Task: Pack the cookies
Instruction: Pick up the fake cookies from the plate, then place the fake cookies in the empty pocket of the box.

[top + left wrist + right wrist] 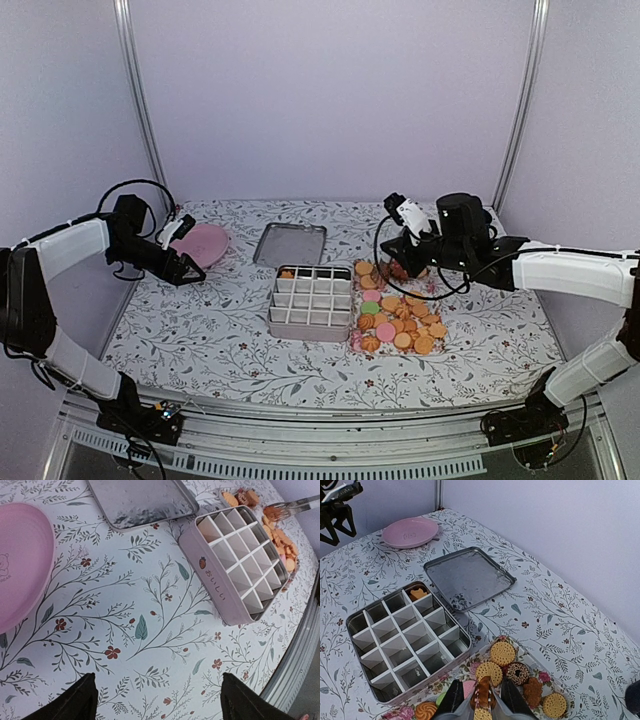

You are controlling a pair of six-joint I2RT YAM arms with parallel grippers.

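Gripping one cookie (483, 700) across its flat faces in right claw (480, 684), edge toward camera, bottom centre of right wrist view, over tray (400, 712). Holding left claw (157, 705) spread wide, nothing in it, above bare bench (150, 630), left side of top view.

Other cookies (400, 320) heaped on tray, centre-right of top view, just right of box (212, 582). Mostly orange rounds, plus a few pink, green and dark brown.

Handling, as a guess: light, stiff, brittle, crumbly at rim. Expect cracking under a hard squeeze and slipping under a soft one. Best to pinch face to face near the middle with light force. Avoid levering against neighbours in the heap; expect overlapped ones shifting on pull-out.

Containers:
- Box: divided four by four with thin walls and narrow cells, so go in on edge or tilted, lined up with one cell. Only one cell filled, far corner, upper middle of right wrist view: one orange cookie (417, 593). Nothing seen in the others.
- Lid (470, 577): lying flat beyond box, apart from it.
- Pink plate (410, 532): upper left, nothing showing on it.

Judging task barely started: one packed, one in claw, heap to go.
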